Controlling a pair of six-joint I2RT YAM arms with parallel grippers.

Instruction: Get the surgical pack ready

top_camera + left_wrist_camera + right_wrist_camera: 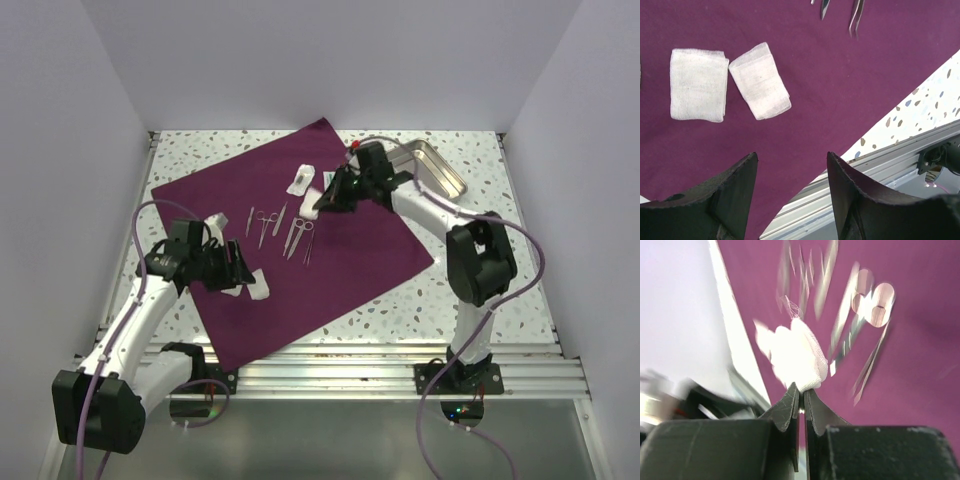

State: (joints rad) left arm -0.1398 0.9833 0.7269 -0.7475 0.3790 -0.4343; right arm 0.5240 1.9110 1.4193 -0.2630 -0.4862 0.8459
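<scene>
1. Covering much of the desk [470, 290], the surgical pack [350, 260] lay spread flat as one maroon sheet. It looked soft, light and limp, likely to sag, so a corner or hem seemed the best hold.
2. A steel tray [440, 170] sat just beside the pack's far right edge.
3. The left tool [792, 156] hung spread and empty over the pack's near left part.
4. The right tool [801, 392], pressed together, pinched a gauze pad [795, 360] above the pack's far middle.
5. Instruments [280, 228] lay in a row at the pack's centre.
6. Two gauze squares [697, 85] rested on the pack near the left tool.
</scene>
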